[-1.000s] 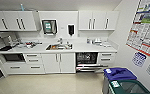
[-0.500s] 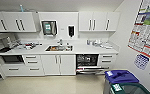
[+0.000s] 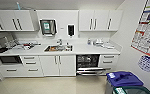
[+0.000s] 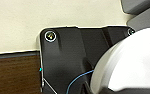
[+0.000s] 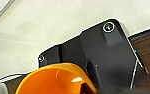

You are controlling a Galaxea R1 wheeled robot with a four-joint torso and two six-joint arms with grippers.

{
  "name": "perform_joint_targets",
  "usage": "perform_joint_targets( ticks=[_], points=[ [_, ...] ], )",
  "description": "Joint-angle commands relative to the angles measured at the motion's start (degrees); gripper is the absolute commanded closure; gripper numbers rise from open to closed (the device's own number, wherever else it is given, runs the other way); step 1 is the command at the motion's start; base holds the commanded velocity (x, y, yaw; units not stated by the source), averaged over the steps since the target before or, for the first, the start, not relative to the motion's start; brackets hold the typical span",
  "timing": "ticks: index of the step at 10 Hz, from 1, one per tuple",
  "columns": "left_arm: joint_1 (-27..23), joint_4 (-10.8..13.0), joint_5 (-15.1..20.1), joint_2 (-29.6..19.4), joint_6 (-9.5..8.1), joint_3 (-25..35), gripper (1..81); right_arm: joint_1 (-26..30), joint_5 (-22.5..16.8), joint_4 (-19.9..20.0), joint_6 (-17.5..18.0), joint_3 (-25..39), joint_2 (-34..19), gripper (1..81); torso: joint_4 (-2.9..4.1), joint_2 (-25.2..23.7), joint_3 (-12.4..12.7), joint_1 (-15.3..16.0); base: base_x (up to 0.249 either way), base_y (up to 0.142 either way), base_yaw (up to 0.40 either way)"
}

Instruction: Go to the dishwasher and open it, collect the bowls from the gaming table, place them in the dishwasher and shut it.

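The dishwasher (image 3: 88,64) is built into the lower cabinets right of the sink, with its door (image 3: 90,72) folded down and dark racks showing inside. In the right wrist view a bright orange bowl (image 5: 56,80) sits close in front of the dark robot plate and hangs above the pale floor, so my right gripper holds it. In the left wrist view a large white rounded thing (image 4: 131,62) lies close to the camera; whether it is a bowl is unclear. The gaming table is out of view.
A white counter (image 3: 91,50) with a sink (image 3: 58,48) runs along the far wall under white wall cabinets. A blue-lidded bin (image 3: 123,78) stands near right, in front of a wall with posters (image 3: 147,32). Pale floor (image 3: 53,85) lies before the cabinets.
The whole head picture has shifted slightly and the blue bin looks larger, so the camera has moved toward the kitchen. The dishwasher door stays down.
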Motion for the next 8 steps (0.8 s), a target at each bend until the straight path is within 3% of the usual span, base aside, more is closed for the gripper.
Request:
perform_joint_targets(
  ticks=[1,8],
  points=[
    [-1.12,0.13,2.09,-0.69,0.14,0.35,81.1,1.19,-2.64,-1.03,0.1,0.67,-2.0,81.1,0.0,0.0,0.0,0.02,0.114,0.0,0.0],
    [-1.12,0.48,2.09,-0.69,0.14,0.35,81.1,1.28,-2.64,-1.03,0.1,0.67,-1.82,81.1,0.0,-0.02,0.02,-0.05,0.126,0.0,0.0]
  ],
)
